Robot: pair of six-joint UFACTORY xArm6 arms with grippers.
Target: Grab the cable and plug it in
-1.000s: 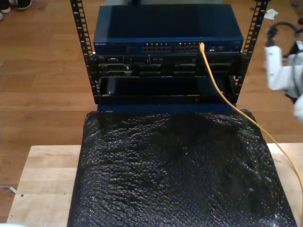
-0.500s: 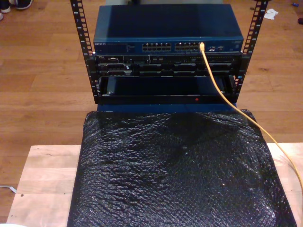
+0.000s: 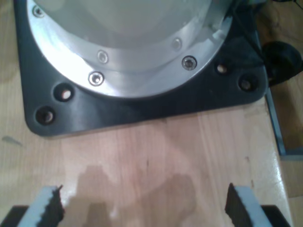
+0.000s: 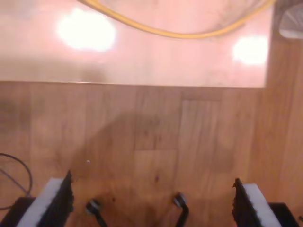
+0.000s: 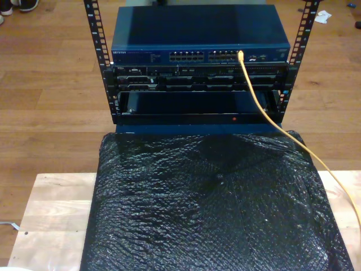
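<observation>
Still cable [image 5: 258, 101] plugged in switch [image 5: 200, 55]; arm apparently gone.

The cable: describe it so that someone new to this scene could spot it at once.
In the exterior view, start at the black rack beyond the table, with a blue network switch on top. The cable is plugged into a port near the right end of the switch's port row and trails over the black bubble wrap to that view's right edge. It is the one thin yellow-orange line.
</observation>
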